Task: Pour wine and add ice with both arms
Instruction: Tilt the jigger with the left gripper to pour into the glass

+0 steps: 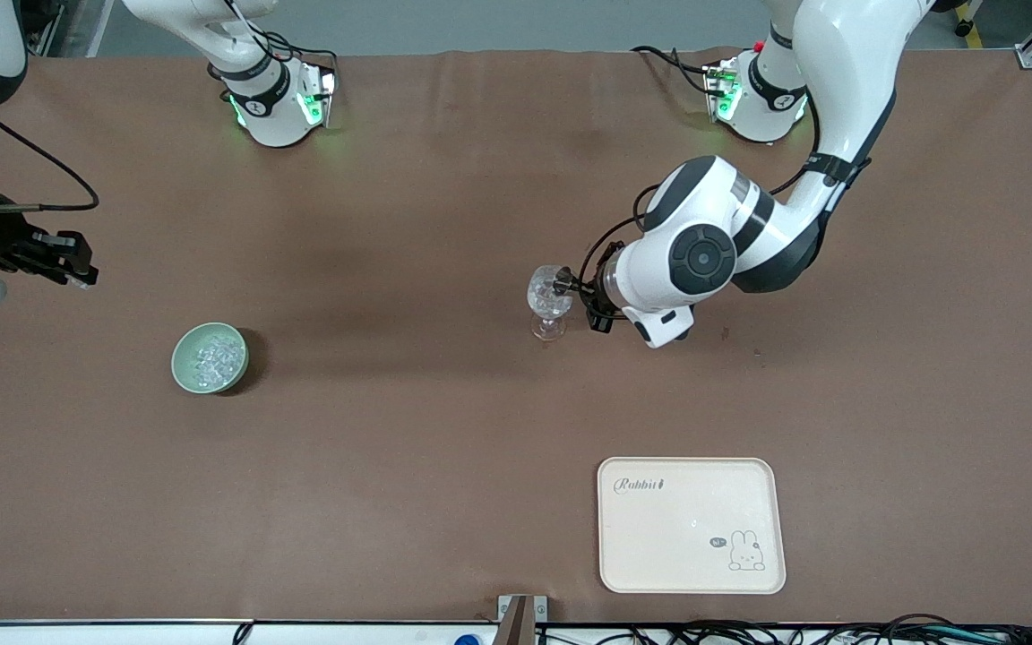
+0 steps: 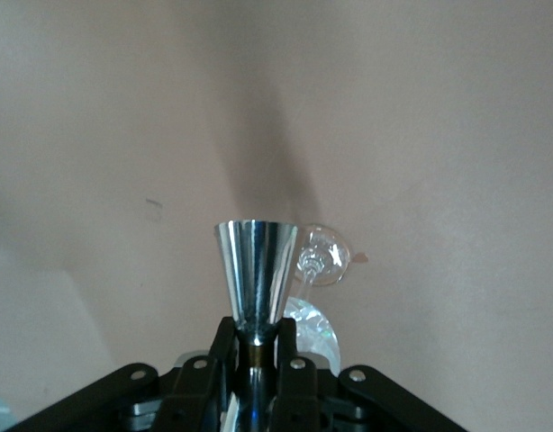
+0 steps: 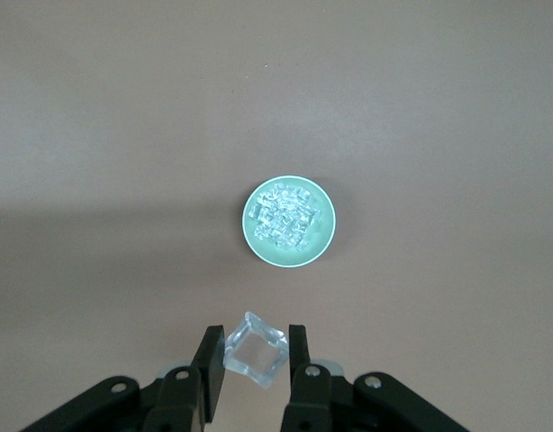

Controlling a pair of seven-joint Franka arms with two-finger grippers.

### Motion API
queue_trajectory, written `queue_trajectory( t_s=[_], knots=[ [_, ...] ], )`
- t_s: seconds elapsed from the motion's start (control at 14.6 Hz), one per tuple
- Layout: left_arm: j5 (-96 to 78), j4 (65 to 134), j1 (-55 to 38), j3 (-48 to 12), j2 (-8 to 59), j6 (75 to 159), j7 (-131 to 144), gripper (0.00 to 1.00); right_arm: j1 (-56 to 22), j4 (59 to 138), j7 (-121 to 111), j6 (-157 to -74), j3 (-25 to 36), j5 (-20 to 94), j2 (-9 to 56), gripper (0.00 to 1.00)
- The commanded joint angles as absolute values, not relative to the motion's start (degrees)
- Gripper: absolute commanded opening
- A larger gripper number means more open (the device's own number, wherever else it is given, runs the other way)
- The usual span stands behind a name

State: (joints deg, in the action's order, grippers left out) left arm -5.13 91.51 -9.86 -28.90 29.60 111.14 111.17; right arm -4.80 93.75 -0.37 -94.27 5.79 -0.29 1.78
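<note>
My left gripper (image 1: 584, 294) is shut on the narrow waist of a shiny metal jigger (image 2: 255, 274). It holds the jigger on its side, with the mouth at the rim of a clear wine glass (image 1: 548, 303) that stands mid-table. The glass shows beside the jigger in the left wrist view (image 2: 323, 258). My right gripper (image 1: 75, 267) is in the air near the right arm's end of the table. It is shut on one clear ice cube (image 3: 255, 349). A pale green bowl (image 1: 183, 363) full of ice (image 1: 216, 356) stands on the table. It shows past the cube in the right wrist view (image 3: 255, 245).
A cream tray (image 1: 691, 573) with a rabbit print lies near the table's front edge, nearer to the front camera than the glass. The brown table top (image 1: 408, 430) spreads between the bowl and the glass.
</note>
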Motion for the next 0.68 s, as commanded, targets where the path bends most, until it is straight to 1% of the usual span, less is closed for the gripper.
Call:
queue_trajectory(
  t_s=[0.0, 0.62],
  knots=[
    [-2.73, 91.06, -10.72, -28.74, 28.39, 110.48, 113.72, 0.01, -5.89, 94.92, 1.22, -94.83, 5.98, -1.06, 0.44, 0.03],
    [1.66, 90.62, -12.48, -28.65, 27.69, 109.07, 116.89, 0.01, -6.68, 94.83, 1.93, -94.92, 5.98, -0.97, 0.53, 0.03]
  ],
)
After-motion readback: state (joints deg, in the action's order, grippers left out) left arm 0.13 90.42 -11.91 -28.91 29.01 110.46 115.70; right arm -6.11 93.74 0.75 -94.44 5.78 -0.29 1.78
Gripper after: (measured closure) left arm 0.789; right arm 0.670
